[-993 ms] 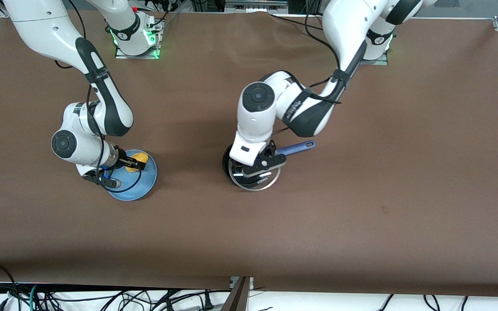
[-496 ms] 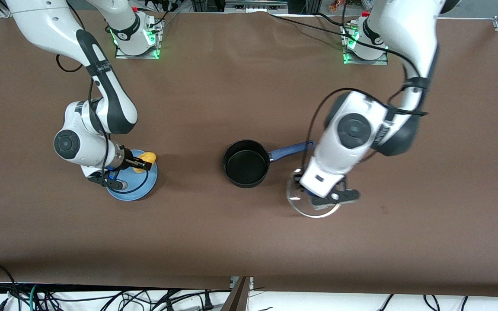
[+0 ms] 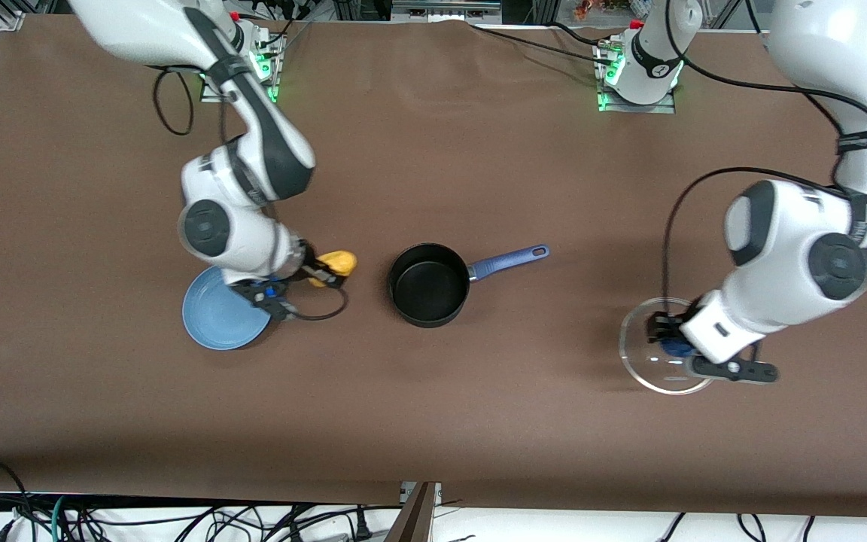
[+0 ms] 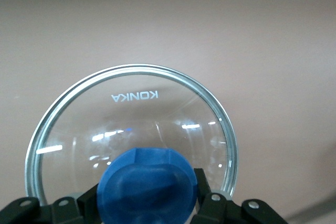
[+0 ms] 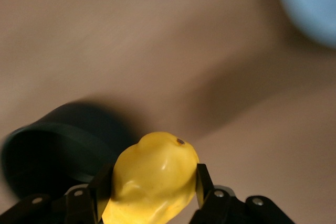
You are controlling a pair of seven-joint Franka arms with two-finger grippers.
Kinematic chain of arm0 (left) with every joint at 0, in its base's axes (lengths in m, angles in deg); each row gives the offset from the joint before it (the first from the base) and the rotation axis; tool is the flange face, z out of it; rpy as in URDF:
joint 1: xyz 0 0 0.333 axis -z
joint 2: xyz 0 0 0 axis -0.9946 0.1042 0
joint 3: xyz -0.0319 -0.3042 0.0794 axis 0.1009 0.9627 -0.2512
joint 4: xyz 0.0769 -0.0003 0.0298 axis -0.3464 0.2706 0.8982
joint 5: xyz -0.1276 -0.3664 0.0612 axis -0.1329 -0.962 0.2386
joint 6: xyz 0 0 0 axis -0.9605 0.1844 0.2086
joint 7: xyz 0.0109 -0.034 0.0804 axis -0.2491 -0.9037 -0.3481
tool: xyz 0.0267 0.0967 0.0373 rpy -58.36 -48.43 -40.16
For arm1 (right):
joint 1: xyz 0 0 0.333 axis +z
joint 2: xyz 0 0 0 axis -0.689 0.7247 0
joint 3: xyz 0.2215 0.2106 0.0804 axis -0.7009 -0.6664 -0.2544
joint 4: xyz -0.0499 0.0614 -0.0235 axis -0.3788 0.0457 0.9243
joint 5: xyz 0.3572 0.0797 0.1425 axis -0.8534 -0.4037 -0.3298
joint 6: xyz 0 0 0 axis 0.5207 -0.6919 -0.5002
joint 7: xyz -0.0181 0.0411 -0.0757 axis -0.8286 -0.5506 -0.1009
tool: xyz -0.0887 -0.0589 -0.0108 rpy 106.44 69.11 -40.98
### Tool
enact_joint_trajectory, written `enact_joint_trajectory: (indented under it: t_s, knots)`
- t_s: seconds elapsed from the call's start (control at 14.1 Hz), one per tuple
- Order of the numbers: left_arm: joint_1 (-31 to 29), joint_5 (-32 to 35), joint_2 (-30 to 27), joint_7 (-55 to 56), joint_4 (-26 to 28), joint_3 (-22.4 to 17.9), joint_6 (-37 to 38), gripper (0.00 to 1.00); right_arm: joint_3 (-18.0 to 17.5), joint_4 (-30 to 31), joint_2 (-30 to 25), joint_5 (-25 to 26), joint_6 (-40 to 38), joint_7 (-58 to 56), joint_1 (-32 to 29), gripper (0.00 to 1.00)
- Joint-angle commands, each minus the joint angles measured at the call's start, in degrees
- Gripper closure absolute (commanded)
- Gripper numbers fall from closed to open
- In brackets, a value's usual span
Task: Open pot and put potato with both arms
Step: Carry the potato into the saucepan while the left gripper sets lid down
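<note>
Lid is off: the small round black saucepan with the long blue handle (image 3: pixel 428 284) now stands open mid-table, where a second ago the left arm was still on top of it. Since then the left gripper (image 3: pixel 673 340) has swung out toward the left arm's end of the table, clenched on the blue knob (image 4: pixel 147 186) of the round glass lid with metal rim (image 3: pixel 638 360), which is over bare brown tabletop (image 3: pixel 433 421), well apart from the pot. Cannot tell if the lid touches the table yet.

The right gripper (image 3: pixel 326 269) has come off the flat blue plate (image 3: pixel 215 320), grasping the small oval yellow-orange potato (image 3: pixel 336 263) between both fingers (image 5: pixel 203 182). The potato is now in the air, over the table between plate and pot, the plate empty beneath the wrist.

So the opening step looks done, and the transfer seems about halfway.

Room: the pot mouth lies just ahead of the right gripper, nothing between. The pot handle points away from it, toward the left arm's end, so it shouldn't obstruct. Likely risk is clipping the pot's metal rim if the gripper drops early. The left gripper is well clear of that path.
</note>
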Motion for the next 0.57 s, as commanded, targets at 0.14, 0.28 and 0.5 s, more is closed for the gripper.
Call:
enact_joint_trajectory:
  t_s: [0.14, 0.28, 0.5]
  knots:
    - [-0.8, -6.9, -2.0, -19.5, 10.0, -9.5, -6.2, 0.39, 0.1, -15.6, 11.6, -2.7, 6.2, 14.2, 8.9, 0.61]
    - [-1.4, -9.3, -1.8, -20.3, 14.5, -10.1, -10.1, 0.39, 0.1, -15.4, 12.0, -2.4, 7.1, 14.4, 9.4, 0.06]
    - [-1.5, -10.3, -0.5, -19.7, 19.2, -10.3, -15.7, 0.39, 0.3, -15.7, 11.0, 1.6, 6.1, 13.1, 9.0, 0.01]
